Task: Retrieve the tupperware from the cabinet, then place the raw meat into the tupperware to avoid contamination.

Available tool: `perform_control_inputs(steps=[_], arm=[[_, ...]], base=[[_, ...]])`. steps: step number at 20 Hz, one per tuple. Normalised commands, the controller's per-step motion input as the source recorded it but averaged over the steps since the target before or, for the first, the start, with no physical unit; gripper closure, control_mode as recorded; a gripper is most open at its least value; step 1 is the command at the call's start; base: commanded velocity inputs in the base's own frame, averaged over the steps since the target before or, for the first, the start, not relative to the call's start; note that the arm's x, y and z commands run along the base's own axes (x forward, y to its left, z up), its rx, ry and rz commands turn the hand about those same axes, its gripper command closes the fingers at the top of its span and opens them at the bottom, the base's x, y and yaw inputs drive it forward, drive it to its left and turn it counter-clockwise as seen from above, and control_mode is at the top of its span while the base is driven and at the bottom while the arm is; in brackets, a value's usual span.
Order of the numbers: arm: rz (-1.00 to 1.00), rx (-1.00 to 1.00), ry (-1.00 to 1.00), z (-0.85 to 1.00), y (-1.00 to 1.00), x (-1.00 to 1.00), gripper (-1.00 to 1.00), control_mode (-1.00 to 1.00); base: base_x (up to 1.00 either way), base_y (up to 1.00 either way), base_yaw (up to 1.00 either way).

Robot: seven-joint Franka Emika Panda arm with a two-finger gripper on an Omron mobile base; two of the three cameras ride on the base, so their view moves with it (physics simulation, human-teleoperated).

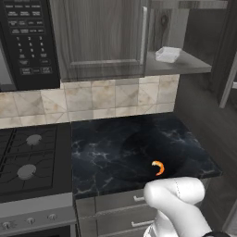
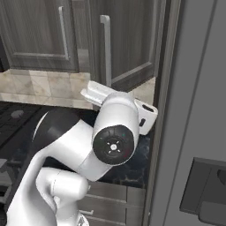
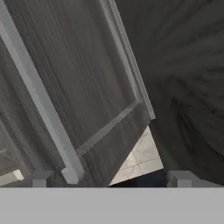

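From the left base camera I can see the cabinet (image 1: 99, 37) with its right-hand section standing open, and the tupperware (image 1: 168, 54) sits on the exposed bottom shelf there, to the right of the closed door and near the shelf's front edge. Below the cabinet, past the tiled backsplash (image 1: 92, 99), the raw meat (image 1: 159, 167) lies on the black marble counter (image 1: 120, 148), well under the tupperware and close to the counter's front edge. The stove (image 1: 28, 157) is beside the counter, under the black microwave (image 1: 28, 39) that hangs left of the cabinet. Through the hand camera I am looking at a swung-open cabinet door with its long silver bar handle (image 3: 41, 105) running slantwise across the picture; the gripper (image 3: 109, 178) has its jaws spread wide with nothing between them, one fingertip just beside the lower end of that handle. The right base camera shows my arm raised in front of the open door.
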Motion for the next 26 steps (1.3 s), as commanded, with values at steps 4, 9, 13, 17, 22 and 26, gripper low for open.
perform_control_inputs(steps=[4, 9, 13, 17, 22, 26], arm=[[0.00, 0.02, 0.00, 0.03, 0.05, -0.79, -1.00, -1.00], [0.00, -0.26, 0.00, -0.22, 0.52, -0.79, -1.00, -1.00], [0.00, -0.47, 0.02, -0.50, 0.73, -0.61, -1.00, -1.00], [0.00, -0.49, 0.01, -0.46, 0.70, -0.52, -1.00, -1.00], [-0.07, -0.42, -0.06, -0.12, 0.51, -0.21, -1.00, -1.00], [-0.17, -0.35, -0.10, 0.03, 0.36, -0.01, -1.00, -1.00]], base=[[0.00, 0.00, 0.00], [0.00, 0.00, 0.00], [0.00, 0.00, 0.00], [0.00, 0.00, 0.00], [0.00, 0.00, 0.00], [0.00, 0.00, 0.00]])
